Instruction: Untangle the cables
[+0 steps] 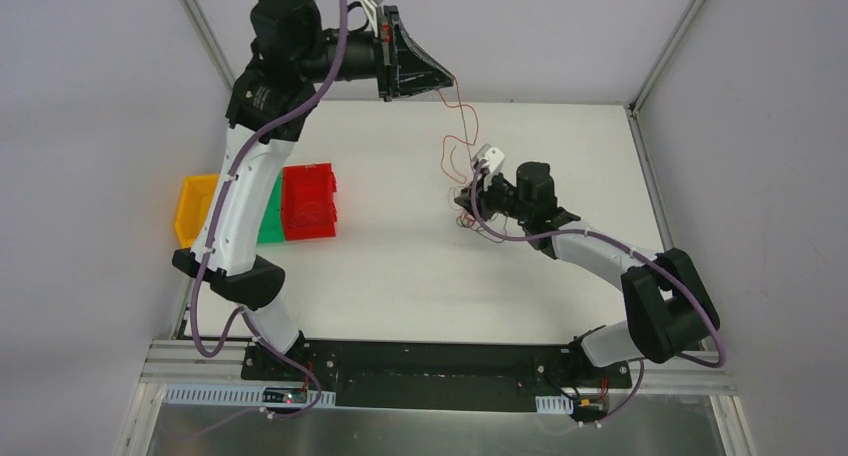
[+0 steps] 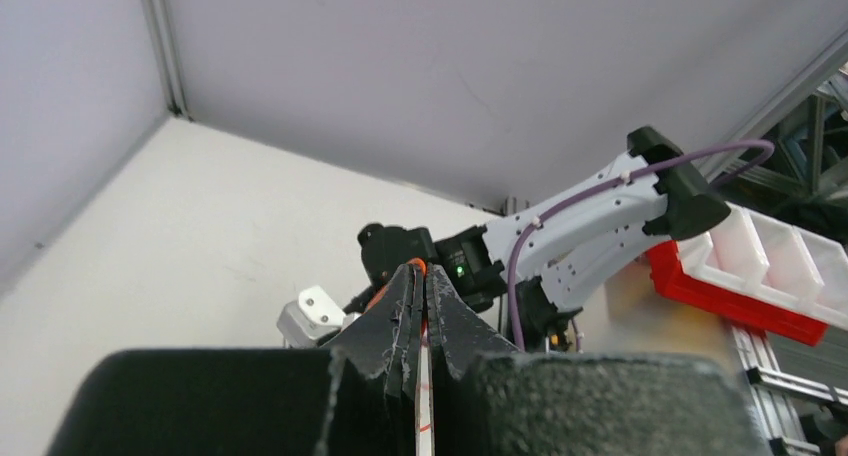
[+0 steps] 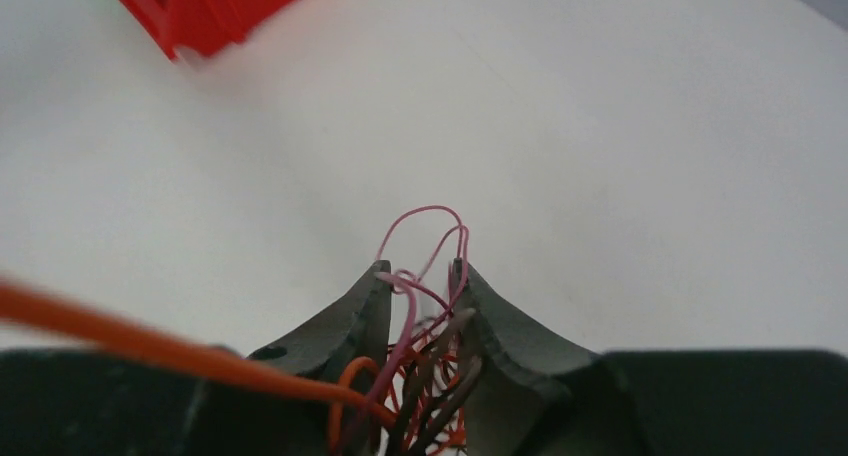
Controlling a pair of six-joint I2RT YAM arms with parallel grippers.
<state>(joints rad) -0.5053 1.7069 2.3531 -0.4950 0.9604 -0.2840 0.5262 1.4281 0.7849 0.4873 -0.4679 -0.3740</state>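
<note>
left claw [image 2: 421, 268]: pressed together on one orange strand [image 3: 120, 338], raised high to draw it out, I judge | right claw [image 3: 418, 271]: nipped onto the cables [image 3: 432, 371] between my fingers, anchoring them (pink loops [image 3: 432, 208] poke past the tips)

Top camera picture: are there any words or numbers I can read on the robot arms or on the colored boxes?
No words or numbers can be read in any view.
black joint of the left arm: tiny white print, too small and blurred to read.
red bin: no writing shows.
yellow bin: no writing shows.
</note>
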